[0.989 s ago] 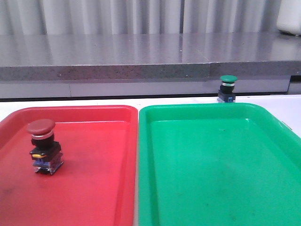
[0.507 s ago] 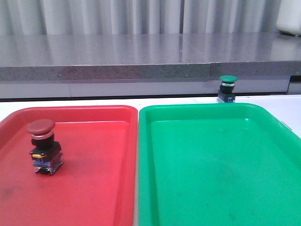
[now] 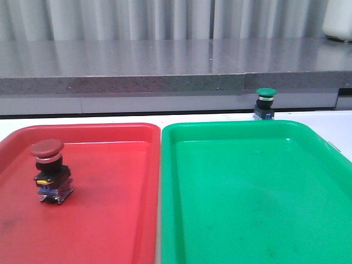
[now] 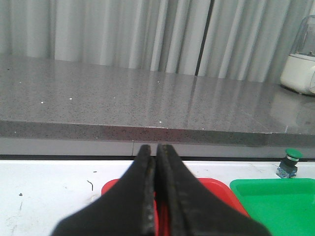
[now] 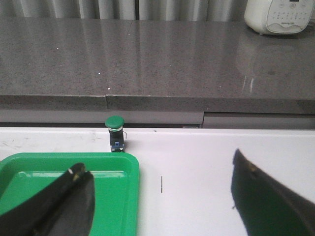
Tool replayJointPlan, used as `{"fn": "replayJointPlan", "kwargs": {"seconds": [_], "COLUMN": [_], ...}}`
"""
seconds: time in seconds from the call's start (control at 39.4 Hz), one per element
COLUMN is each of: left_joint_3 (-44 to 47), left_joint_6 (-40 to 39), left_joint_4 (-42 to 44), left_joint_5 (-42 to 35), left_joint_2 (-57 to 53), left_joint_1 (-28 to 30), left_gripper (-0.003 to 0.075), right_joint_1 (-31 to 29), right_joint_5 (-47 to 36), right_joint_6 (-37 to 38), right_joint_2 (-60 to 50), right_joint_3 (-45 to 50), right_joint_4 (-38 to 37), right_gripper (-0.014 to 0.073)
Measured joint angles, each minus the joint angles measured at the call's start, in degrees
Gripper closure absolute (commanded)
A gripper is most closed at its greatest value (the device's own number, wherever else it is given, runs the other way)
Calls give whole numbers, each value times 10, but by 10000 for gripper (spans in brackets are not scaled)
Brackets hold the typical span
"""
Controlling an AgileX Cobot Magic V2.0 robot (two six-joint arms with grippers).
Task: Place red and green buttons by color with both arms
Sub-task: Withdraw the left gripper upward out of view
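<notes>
The red button (image 3: 50, 170) stands upright in the red tray (image 3: 110, 220), near its left side. The green button (image 3: 265, 103) stands on the white table just behind the green tray (image 3: 247, 220); it also shows in the left wrist view (image 4: 290, 162) and the right wrist view (image 5: 115, 132). Neither arm shows in the front view. My left gripper (image 4: 156, 150) is shut and empty, above the red tray's (image 4: 216, 189) near side. My right gripper (image 5: 160, 169) is open and empty, well back from the green button, over the green tray's (image 5: 118, 196) corner and the bare table.
A grey stone counter (image 3: 165, 71) runs behind the white table (image 3: 335, 124), with pale curtains behind it. A white appliance (image 5: 278, 14) stands on the counter at the right. A short black mark (image 5: 161, 183) is on the table beside the green tray.
</notes>
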Motion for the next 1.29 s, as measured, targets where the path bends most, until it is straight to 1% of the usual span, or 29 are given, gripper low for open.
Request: {"fn": "replayJointPlan", "kwargs": {"seconds": [0.51,0.63,0.74,0.84,1.01,1.17,1.29], "left_joint_3": [0,0,0,0,0,0,0], "left_joint_6": [0,0,0,0,0,0,0], "left_joint_4": [0,0,0,0,0,0,0], "left_joint_5": [0,0,0,0,0,0,0], "left_joint_2": [0,0,0,0,0,0,0], "left_joint_1": [0,0,0,0,0,0,0], "left_gripper": [740,740,740,740,740,740,740], "right_joint_1": [0,0,0,0,0,3,17], "right_joint_5": [-1,-18,-46,-76,-105,-109,-110], "right_joint_6": [0,0,0,0,0,0,0], "right_joint_2": [0,4,34,104,276,414,519], "right_joint_3": [0,0,-4,-18,-73,-142,-206], "right_joint_4": [0,0,0,0,0,0,0], "right_gripper": [5,5,5,5,5,5,5]}}
